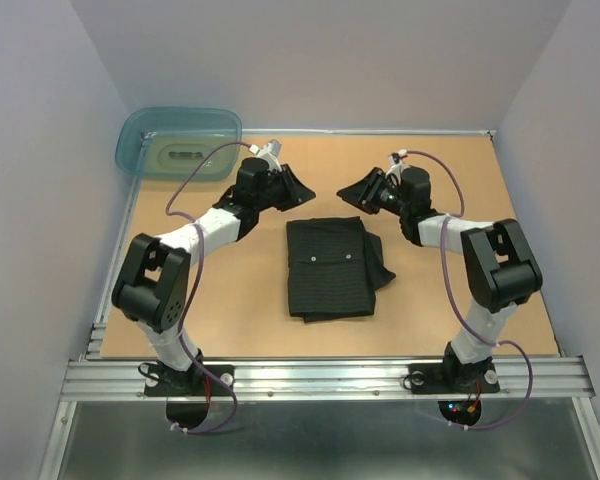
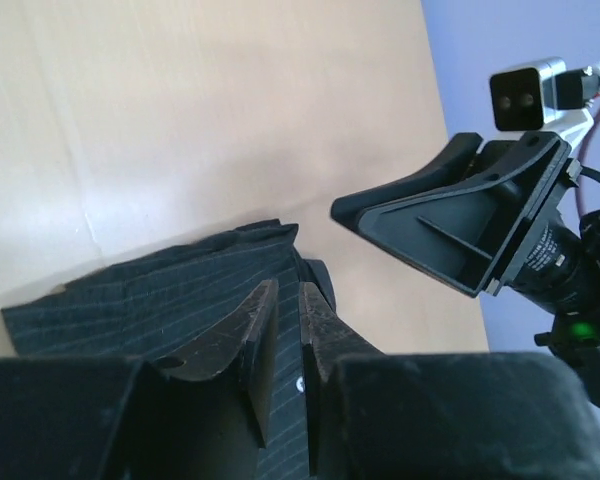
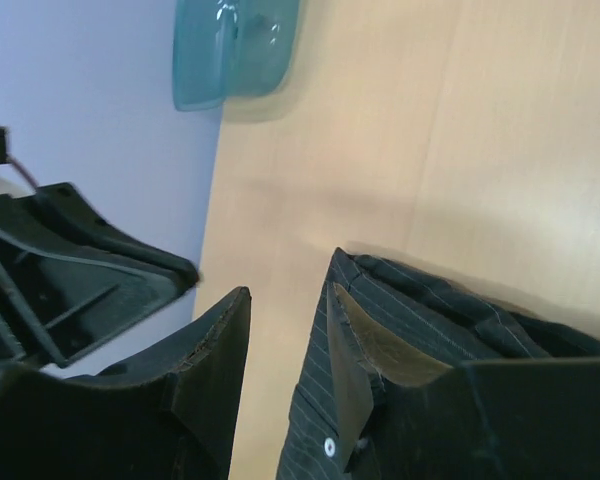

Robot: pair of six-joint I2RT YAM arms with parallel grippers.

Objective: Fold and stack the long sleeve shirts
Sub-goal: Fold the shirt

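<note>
One shirt point(image 1: 330, 270) is lying in the middle of the worktop point(image 1: 230, 310), already folded into a compact dark block with its small pale buttons facing up. A loose flap of cloth is jutting out from its right edge, so the fold is looking mostly finished rather than tidy. Both arms are hovering above the bare board just beyond the far edge of the shirt, tips pointing toward each other, and neither is touching the cloth. The left pincer point(image 2: 286, 300) is showing its fingers nearly pressed together with only a thin slit between them and nothing caught there. The right pincer point(image 3: 290, 290) is sitting spread, a clear gap between its fingers, also carrying nothing. A teal tub point(image 1: 180, 140) is resting at the far left corner, well apart from the shirt; what it is holding is too blurred to tell. Judging by this layout, the folding of this garment is nearing its end, with tucking in that stray flap probably remaining. No second shirt is showing anywhere, so no stack is forming yet, and whether more garments are waiting cannot be told.
</note>
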